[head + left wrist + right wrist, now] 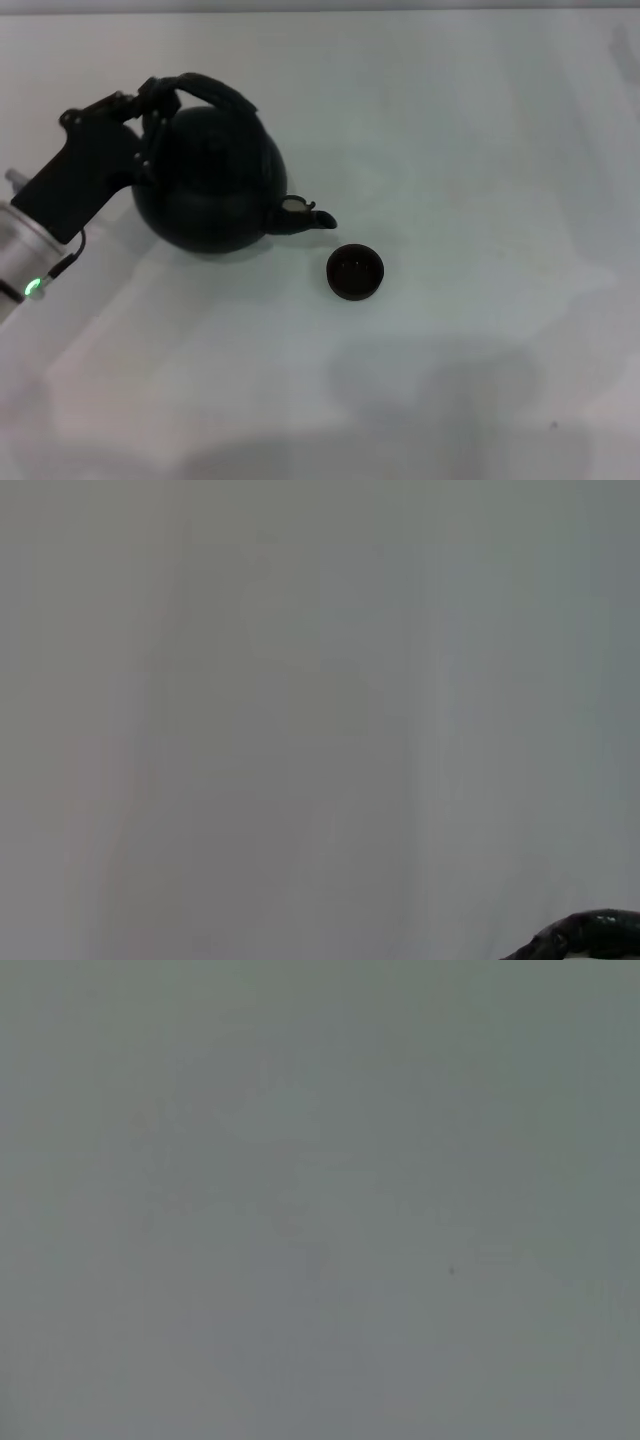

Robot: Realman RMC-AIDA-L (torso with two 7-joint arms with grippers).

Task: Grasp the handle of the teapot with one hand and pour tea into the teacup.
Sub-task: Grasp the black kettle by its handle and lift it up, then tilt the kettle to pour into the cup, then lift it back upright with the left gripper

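One arm is at work: the left gripper (158, 100) reaches in from the left of the head view and is clamped on the handle (215, 92) at its left end, holding the teapot (210, 180) just right of the claw. Its spout points right and toward the robot, tipped down at the teacup (355, 272), which sits on the white table (480, 150) just beyond the spout's tip.

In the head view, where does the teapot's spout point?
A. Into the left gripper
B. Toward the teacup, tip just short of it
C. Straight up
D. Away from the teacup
B: the teapot is tilted, its spout aimed down toward the teacup, while the left gripper holds the handle.
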